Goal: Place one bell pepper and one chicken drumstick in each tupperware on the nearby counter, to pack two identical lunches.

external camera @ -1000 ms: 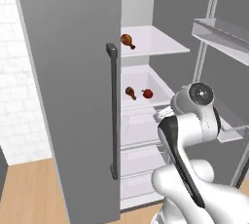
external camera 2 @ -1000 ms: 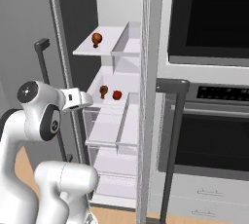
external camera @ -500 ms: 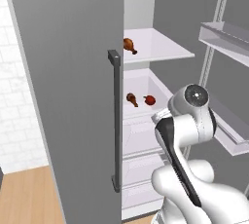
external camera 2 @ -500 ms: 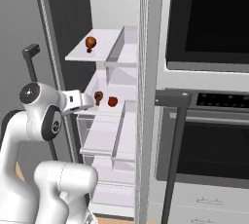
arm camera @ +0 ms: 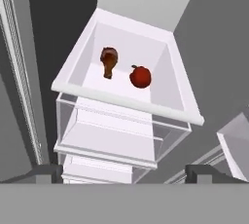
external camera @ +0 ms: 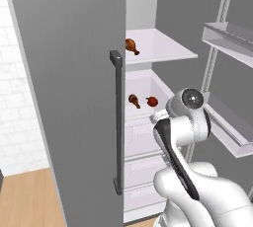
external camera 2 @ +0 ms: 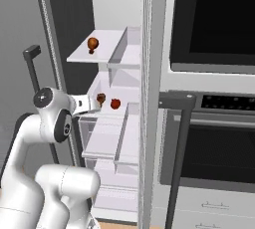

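One drumstick (arm camera: 109, 61) & red pepper (arm camera: 140, 77) mid-bin, apart from walls, gripper (arm camera: 124, 173) wide open, empty

Open grey fridge (external camera: 69, 73), wall oven (external camera 2: 214, 24) beside, wood floor (external camera: 27, 196), white tile wall (external camera: 15, 102).

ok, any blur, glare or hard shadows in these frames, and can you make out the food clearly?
Left base view: flat even light, no glare or blur; the drumstick and red pepper are small but sharp. Right base view: equally crisp, oven glass dark without reflections. Hand view: sharp, soft shading only; drumstick and pepper clearest here.
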### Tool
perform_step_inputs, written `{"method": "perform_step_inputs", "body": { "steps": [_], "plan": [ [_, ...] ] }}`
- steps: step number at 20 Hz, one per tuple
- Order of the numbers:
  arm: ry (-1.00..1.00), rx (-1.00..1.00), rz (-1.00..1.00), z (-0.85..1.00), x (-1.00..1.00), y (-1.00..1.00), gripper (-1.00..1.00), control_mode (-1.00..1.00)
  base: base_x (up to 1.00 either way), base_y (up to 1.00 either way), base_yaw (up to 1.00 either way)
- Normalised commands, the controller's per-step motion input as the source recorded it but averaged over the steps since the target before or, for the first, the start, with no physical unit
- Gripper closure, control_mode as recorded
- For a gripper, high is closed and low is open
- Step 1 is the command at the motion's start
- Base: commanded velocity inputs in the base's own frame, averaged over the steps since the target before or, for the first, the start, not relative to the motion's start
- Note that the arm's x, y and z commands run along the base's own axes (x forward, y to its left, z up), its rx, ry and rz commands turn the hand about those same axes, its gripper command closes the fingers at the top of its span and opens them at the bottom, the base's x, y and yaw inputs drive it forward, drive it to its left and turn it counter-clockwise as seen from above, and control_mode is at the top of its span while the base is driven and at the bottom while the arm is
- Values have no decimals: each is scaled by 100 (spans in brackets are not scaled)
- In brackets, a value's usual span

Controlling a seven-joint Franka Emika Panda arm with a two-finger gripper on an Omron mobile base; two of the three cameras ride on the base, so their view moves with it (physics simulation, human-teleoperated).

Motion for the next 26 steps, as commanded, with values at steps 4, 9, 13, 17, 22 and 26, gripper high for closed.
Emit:
{"method": "perform_step_inputs", "body": {
  "steps": [4,9,13,17,22,26],
  "plan": [
    [1,21,0,-1,26,1,-100,-100,0,0,0],
    [0,11,0,0,10,16,-100,-100,0,0,0],
    [0,10,0,-1,40,22,-100,-100,0,0,0],
    [0,11,0,0,33,3,-100,-100,0,0,0],
    [3,0,-1,-4,45,0,-100,-100,0,0,0],
    [5,-1,-7,-11,42,-1,-100,-100,0,0,0]
  ]
}}
